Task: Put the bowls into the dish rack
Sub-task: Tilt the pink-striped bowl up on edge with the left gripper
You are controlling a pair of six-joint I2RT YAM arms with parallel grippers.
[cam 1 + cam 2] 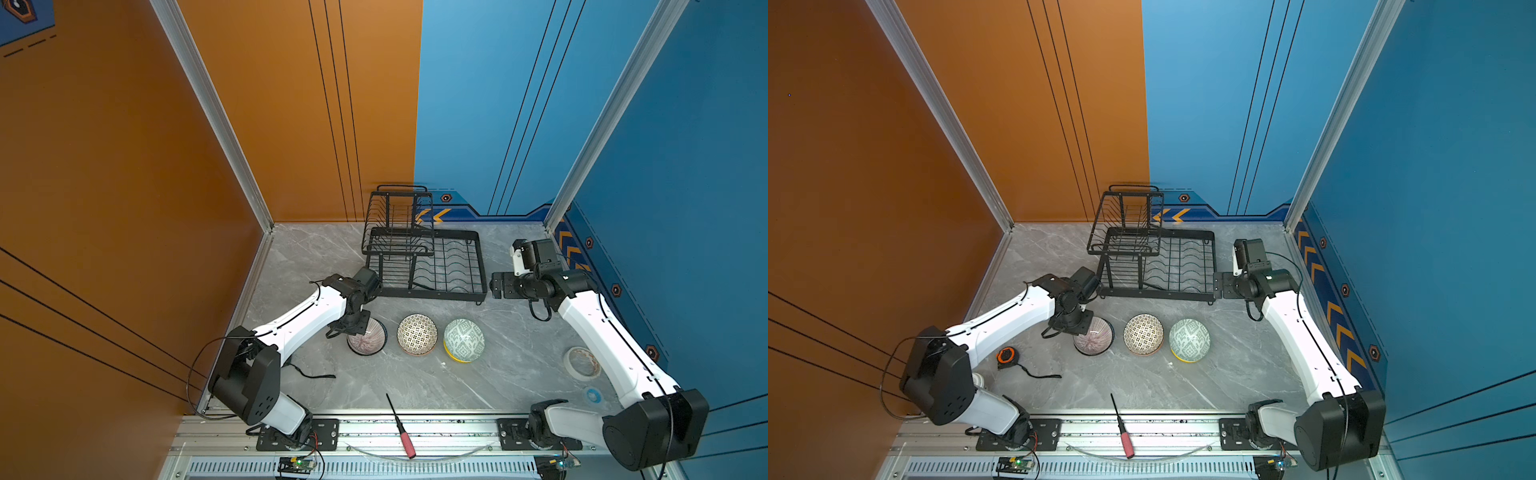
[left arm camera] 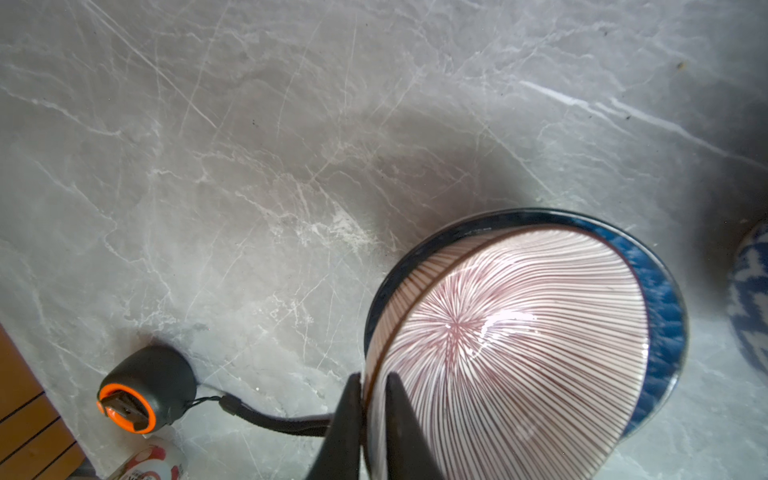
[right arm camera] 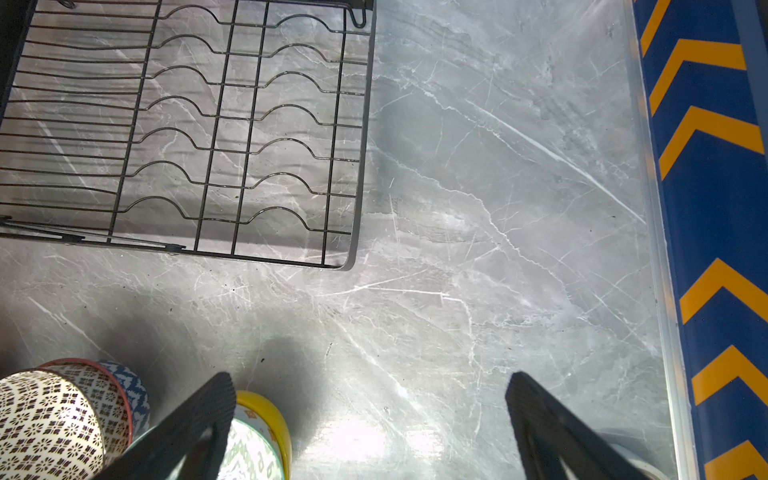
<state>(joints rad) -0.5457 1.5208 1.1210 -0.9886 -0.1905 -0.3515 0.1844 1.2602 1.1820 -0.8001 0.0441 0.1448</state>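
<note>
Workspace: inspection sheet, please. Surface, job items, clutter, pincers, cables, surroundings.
Surface: grey marbled tabletop, lightly scratched.
Job's things: black wire dish rack holds no bowls; pink-striped bowl tilted inside blue bowl; black-dotted white bowl and green-white patterned bowl nested in others.
Clutter: red-handled screwdriver, cream tape roll, black-orange tape measure.
Pincers: left pincer pinches pink-striped bowl's rim; right pincer open, empty.
Cables: black cable loops at left arm base.
Surroundings: orange wall, blue wall, aluminium posts.

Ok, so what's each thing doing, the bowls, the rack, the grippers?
dish rack: empty.
pink striped bowl: tilted inside the blue bowl.
dotted bowl: nested in the orange-rimmed bowl.
green-white bowl: sitting in the yellow bowl.
left gripper: shut on the pink striped bowl's rim.
right gripper: open, holding nothing.
</note>
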